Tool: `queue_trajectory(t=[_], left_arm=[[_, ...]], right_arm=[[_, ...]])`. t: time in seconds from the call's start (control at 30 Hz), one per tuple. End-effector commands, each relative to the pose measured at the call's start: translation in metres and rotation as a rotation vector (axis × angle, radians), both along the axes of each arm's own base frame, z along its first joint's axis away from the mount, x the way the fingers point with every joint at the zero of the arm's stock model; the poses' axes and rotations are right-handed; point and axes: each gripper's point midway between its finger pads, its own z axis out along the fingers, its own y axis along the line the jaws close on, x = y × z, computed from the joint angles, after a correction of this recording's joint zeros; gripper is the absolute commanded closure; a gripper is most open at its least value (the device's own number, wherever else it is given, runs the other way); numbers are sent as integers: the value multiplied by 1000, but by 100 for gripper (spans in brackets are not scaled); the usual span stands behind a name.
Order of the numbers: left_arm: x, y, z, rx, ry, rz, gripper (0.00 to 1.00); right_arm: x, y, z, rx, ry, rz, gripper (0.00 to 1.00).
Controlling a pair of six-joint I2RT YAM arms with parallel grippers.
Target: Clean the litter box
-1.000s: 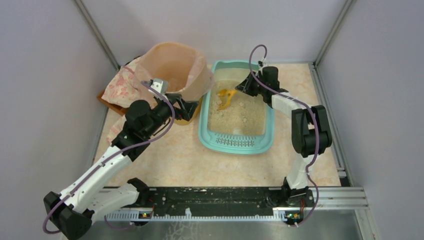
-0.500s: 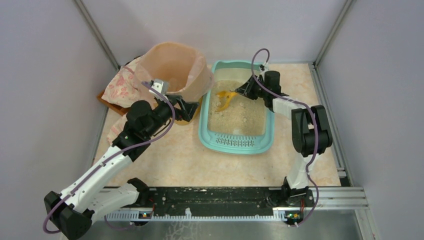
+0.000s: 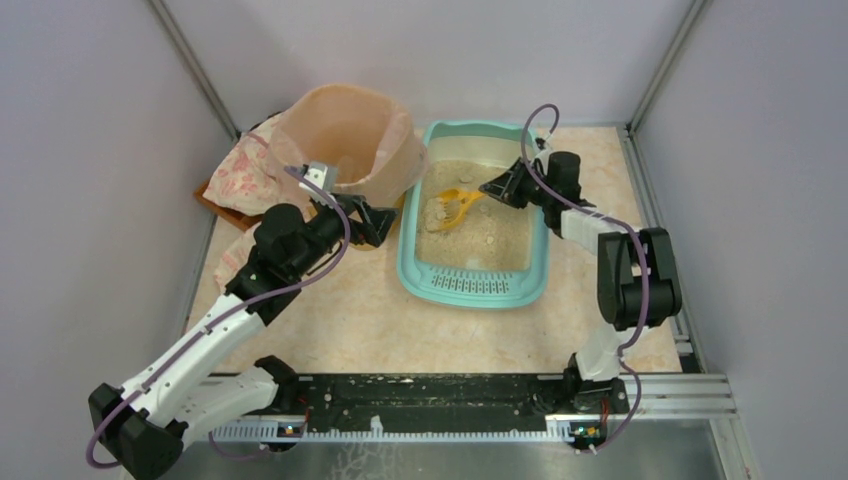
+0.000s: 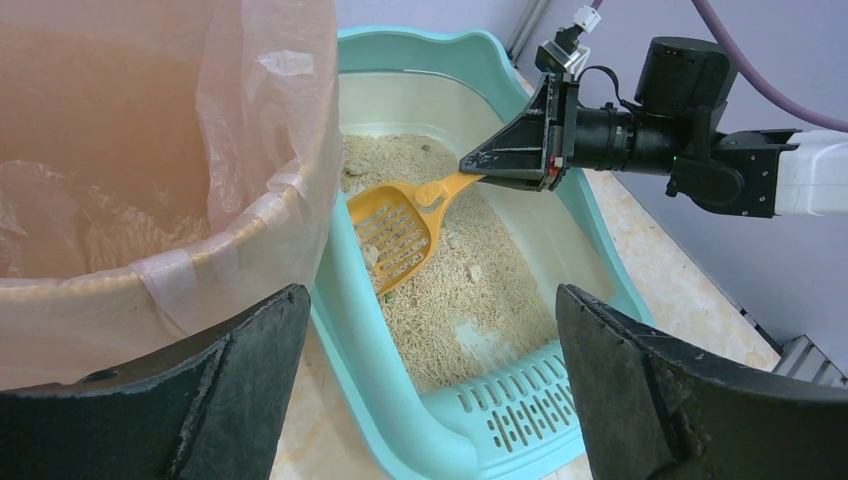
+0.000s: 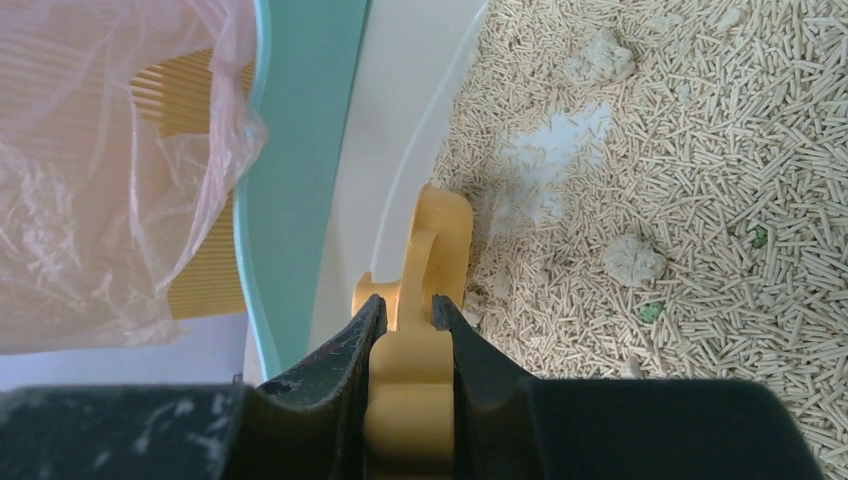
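Observation:
The teal litter box [image 3: 407, 255] sits at the table's centre back, holding beige pellet litter and a slotted grille [image 3: 480, 285] at its near end. My right gripper [image 3: 494, 188] reaches in from the right, shut on the handle of a yellow slotted scoop [image 3: 452, 205]. The scoop's head lies on the litter near the left wall. In the right wrist view the fingers [image 5: 408, 305] pinch the scoop handle [image 5: 435, 240], with grey clumps [image 5: 632, 260] in the litter beside it. My left gripper [image 3: 385, 222] hangs open between bin and box; its view shows the scoop [image 4: 395, 235] and box rim [image 4: 350, 330].
A round yellow bin lined with a peach bag [image 3: 345, 135] stands against the box's left wall; its ribbed side [image 5: 200, 290] shows under the bag. A floral cloth [image 3: 240, 170] lies at the far left. Enclosure walls ring the table and a black rail [image 3: 450, 405] runs along the front.
The right wrist has shifted a little to the right and towards the front, turning the scoop slightly; its handle still points right across the litter. The left arm has stayed still.

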Motion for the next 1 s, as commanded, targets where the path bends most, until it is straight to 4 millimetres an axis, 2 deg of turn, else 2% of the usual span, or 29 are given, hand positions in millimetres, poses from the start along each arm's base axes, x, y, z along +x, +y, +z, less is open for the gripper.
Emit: queue_trajectory(t=[0.0,0.53,0.77,0.97], left_arm=[[-6,-2,8,-28,-21,-20,2],[-9,2,4,-33,-13,-15,2],[-12,3,10,-36,-25,-17,2],[-14,1,12,-41,-23,-31,2]], right_arm=[[-1,-8,45,60,-123,3,100],[-16,-15,76,74,-188,7,100],[-28,-40,82,127,-201,-17,100],[-53,-80,94,284,-238,-43,100]])
